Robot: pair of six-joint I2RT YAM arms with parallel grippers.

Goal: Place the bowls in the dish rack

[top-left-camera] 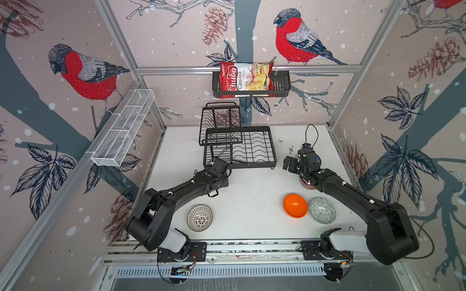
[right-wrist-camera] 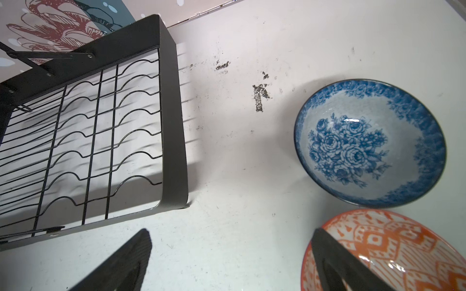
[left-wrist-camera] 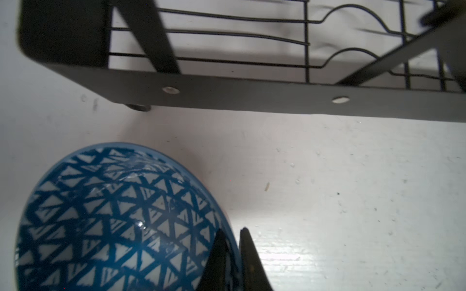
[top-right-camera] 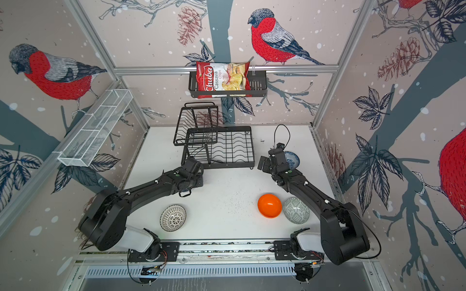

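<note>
The left gripper (left-wrist-camera: pixel 232 241) is clenched on the rim of the dark blue geometric bowl (left-wrist-camera: pixel 113 214), one finger inside and one outside, close to the front edge of the dish rack (left-wrist-camera: pixel 252 98). The right gripper (right-wrist-camera: pixel 227 264) is spread wide and holds nothing, to the right of the rack, with one finger over the orange-white patterned bowl (right-wrist-camera: pixel 403 247) and the blue-white floral bowl (right-wrist-camera: pixel 368 143) just beside that. Nearer the front of the counter (top-left-camera: pixel 252 191), the plain orange bowl (top-left-camera: pixel 295 205) and grey-green bowl (top-left-camera: pixel 322 210) sit side by side on the right, and the black-white radial bowl (top-left-camera: pixel 199 218) sits alone on the left.
</note>
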